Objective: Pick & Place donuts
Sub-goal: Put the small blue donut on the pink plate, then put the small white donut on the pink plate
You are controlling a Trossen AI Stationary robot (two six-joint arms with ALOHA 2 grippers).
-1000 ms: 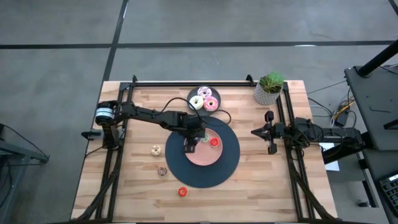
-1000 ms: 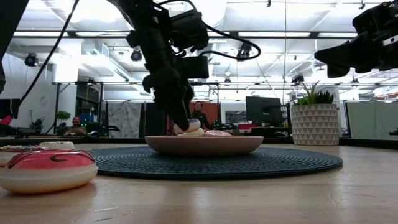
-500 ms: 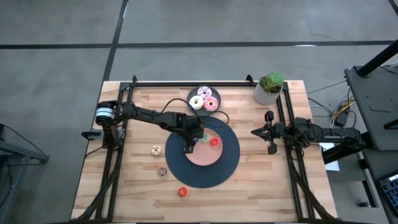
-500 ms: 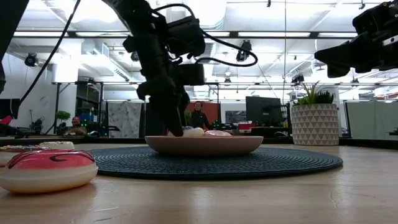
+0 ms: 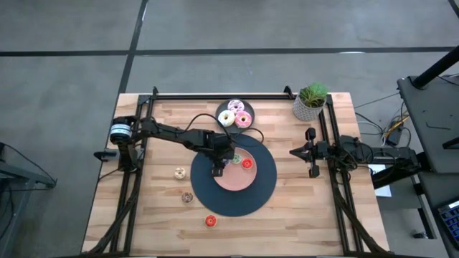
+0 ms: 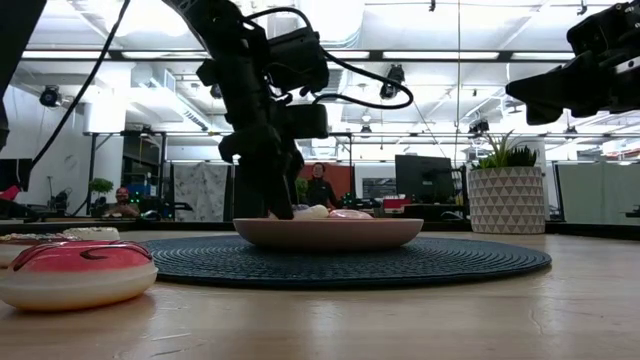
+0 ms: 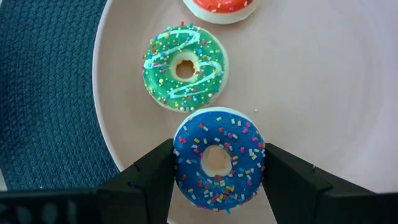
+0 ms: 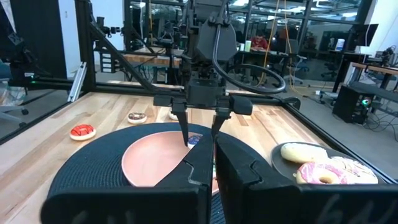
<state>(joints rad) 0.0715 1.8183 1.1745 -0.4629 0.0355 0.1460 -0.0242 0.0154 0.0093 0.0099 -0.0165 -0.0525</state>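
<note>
- A pale butcher-block table [image 5: 301,215] of jointed wood strips sits on a grey concrete floor, with a round, dark woven mat [image 5: 265,188] at its centre.
- At 9 o'clock from the mat, three tiny rings lie on bare wood: a tan donut [image 5: 179,172], a brown donut [image 5: 187,197] and a glossy red donut [image 5: 210,221] nearest the front edge.
- The left gripper [image 5: 218,169] reaches down onto the smooth, round pink plate [image 5: 244,180] in the mat's middle; its dark fingers [image 7: 149,171] stand one at each side of the blue donut [image 7: 217,159] (sprinkled, lying flat on the plate), clasping it.
- Just beside it lies a green donut [image 7: 185,66] with white icing lines, then a red-iced one [image 5: 247,164].
- At 12 o'clock, a small dark plate [image 5: 221,109] holds three larger donuts [image 5: 236,115], cream, white-pink and pink.
- The right gripper [image 5: 313,153], clenched on nothing, hangs at the mat's 3 o'clock, near a potted plant [image 5: 310,101].
</note>
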